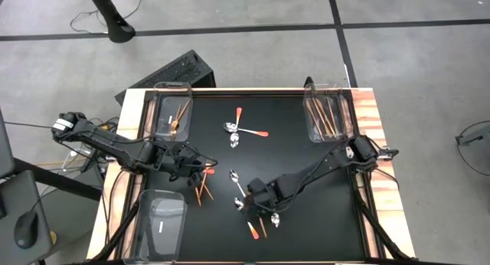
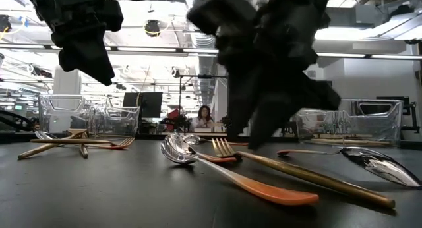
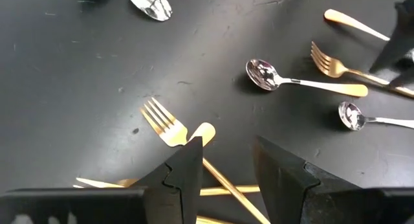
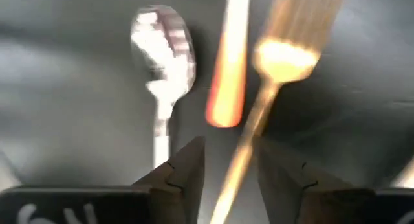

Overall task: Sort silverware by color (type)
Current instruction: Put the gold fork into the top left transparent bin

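2 grippers: our right gripper (image 4: 226,169), fingers spread, straddles a slim gold metal fork (image 4: 272,88) for sorting; our left gripper (image 3: 223,169), likewise spread, frames another gold fork (image 3: 169,125).

Dark jointed arms, angular black fingers (image 3: 184,179)

Right wrist view: spoon (image 4: 162,49), fork (image 4: 284,49) blurred; fork handle cut off.

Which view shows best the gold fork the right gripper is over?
Right wrist view: the thin gold metal fork fills the frame, its handle running between the open right gripper fingers. The high view shows only an orange sliver by the gripper. The low view shows it lying flat, side-on. Left wrist view: unclear.
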